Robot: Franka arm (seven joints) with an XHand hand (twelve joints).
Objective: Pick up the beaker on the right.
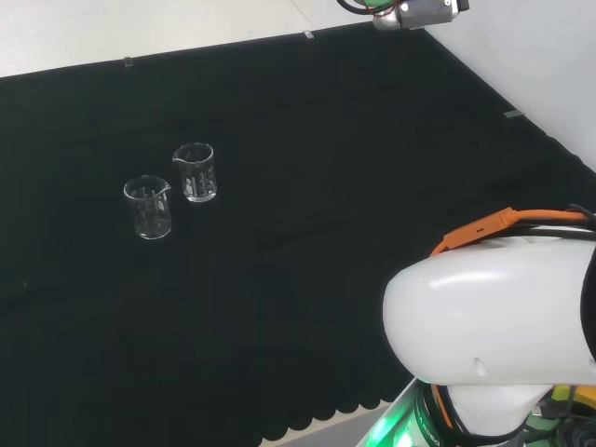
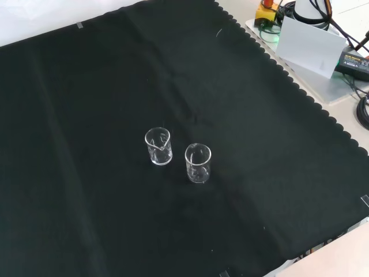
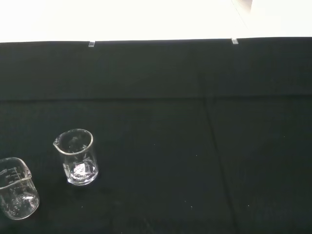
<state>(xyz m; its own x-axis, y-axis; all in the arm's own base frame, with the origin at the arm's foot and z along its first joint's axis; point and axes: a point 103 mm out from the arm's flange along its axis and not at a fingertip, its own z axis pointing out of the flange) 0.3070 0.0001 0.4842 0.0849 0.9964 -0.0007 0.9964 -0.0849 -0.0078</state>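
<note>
Standing upright near each other on the black cloth (image 1: 307, 140), two beakers (image 1: 195, 172) (image 1: 148, 207); fingers' state untellable.

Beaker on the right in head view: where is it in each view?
Head: beaker, the right, farther one of the pair.
Front: the left, upper one.
Wrist: the farther one, seen whole.
Landmark: second beaker close beside it, not touching.

Two beakers (image 2: 158, 146) (image 2: 198, 163): clear glass, white graduation marks. Tabletop (image 2: 86, 202) cloth: plain black, scalloped edge. Arm link (image 1: 494, 317): white, orange cable (image 1: 494, 223).
</note>
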